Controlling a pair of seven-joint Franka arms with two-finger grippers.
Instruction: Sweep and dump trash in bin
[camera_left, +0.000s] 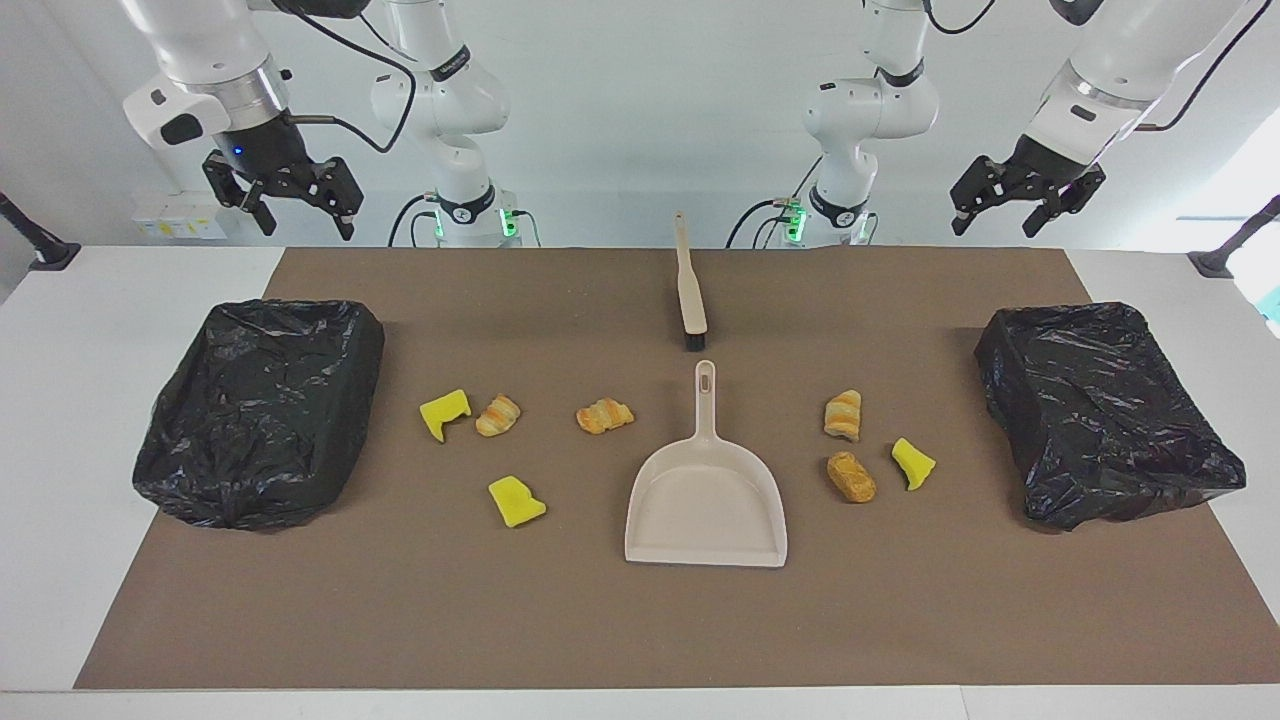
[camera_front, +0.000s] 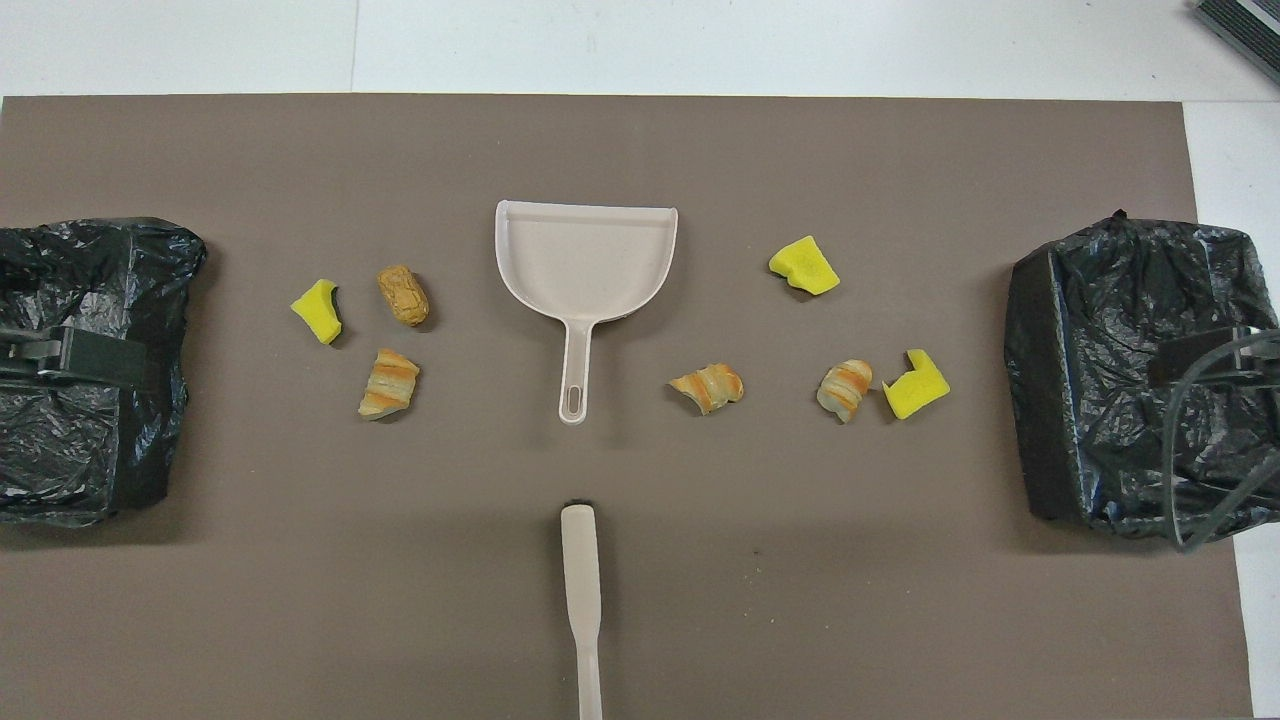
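The trash lies on the brown mat around a beige dustpan (camera_left: 706, 500) (camera_front: 585, 260). Three yellow foam chunks (camera_left: 444, 412) (camera_left: 516, 501) (camera_left: 912, 463) and several golden-brown bread toys (camera_left: 498, 415) (camera_left: 604, 416) (camera_left: 843, 415) (camera_left: 851, 477) are scattered on both sides of it. A beige brush (camera_left: 688, 290) (camera_front: 581, 590) lies nearer to the robots than the dustpan's handle. My right gripper (camera_left: 305, 215) is open and empty, raised over the bin at its end. My left gripper (camera_left: 1005, 215) is open and empty, raised over the other bin.
Two bins lined with black bags stand on the mat, one at the right arm's end (camera_left: 265, 410) (camera_front: 1130, 370) and one at the left arm's end (camera_left: 1105, 410) (camera_front: 90, 370). The dustpan is empty, its mouth pointing away from the robots.
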